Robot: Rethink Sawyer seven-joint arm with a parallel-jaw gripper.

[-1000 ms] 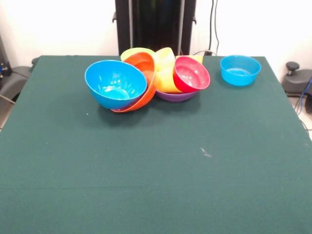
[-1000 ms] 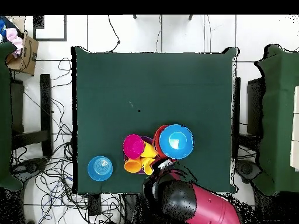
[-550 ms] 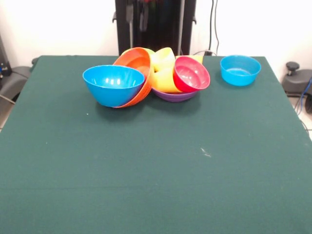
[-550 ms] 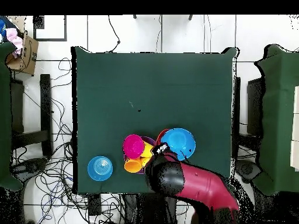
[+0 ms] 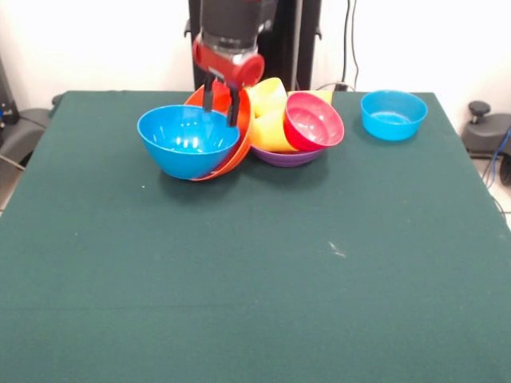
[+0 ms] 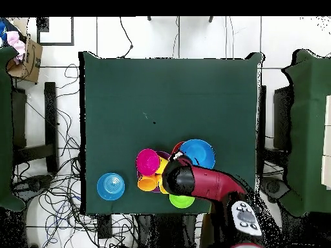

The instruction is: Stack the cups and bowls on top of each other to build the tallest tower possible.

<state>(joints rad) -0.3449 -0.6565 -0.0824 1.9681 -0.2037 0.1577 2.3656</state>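
Note:
The pile sits at the far middle of the table. A large blue bowl (image 5: 188, 141) (image 6: 198, 154) leans in a tilted orange bowl (image 5: 242, 137). Beside them, yellow cups (image 5: 270, 112) and a small red bowl (image 5: 314, 121) (image 6: 148, 161) rest in a purple bowl (image 5: 287, 157). An orange cup (image 6: 147, 183) and a light green bowl (image 6: 181, 201) show in the overhead view. My gripper (image 5: 221, 101) hangs open over the blue bowl's back rim and the orange bowl, holding nothing. In the overhead view the arm (image 6: 200, 183) hides it.
A small blue bowl (image 5: 393, 114) (image 6: 111, 186) stands alone at the table's far right in the front view. The green table (image 5: 255, 263) stretches bare toward the near edge. Cables lie on the floor around the table.
The arm has swung over the pile and its gripper has come down into the front view above the blue and orange bowls. The blue bowl has rocked and shifted slightly.

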